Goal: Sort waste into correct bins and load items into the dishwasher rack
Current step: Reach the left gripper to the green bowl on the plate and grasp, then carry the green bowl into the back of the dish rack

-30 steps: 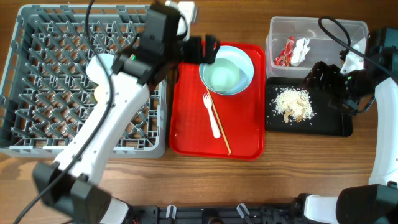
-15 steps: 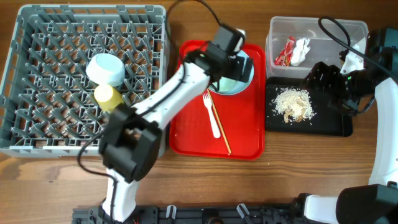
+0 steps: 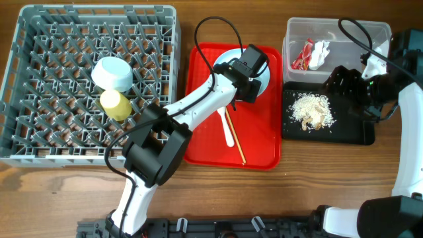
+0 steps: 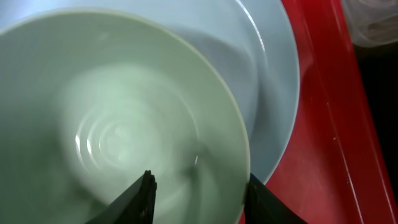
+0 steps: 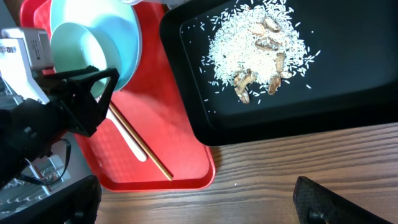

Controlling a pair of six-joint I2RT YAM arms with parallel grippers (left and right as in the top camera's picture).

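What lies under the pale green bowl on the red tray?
A round pale blue plate lies under the bowl. Only the plate's rim shows beside the bowl. The bowl covers the plate's middle, so that part cannot be seen.

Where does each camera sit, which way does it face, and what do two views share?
Overhead: above the table, facing down on dishwasher rack and red serving tray; left arm, right arm show.
Left wrist: on left arm, facing down into the bowl; left gripper shows.
Right wrist: on right arm, facing down on black tray with food scraps; right gripper shows.
Shared: both wrist views show the bowl and red serving tray.
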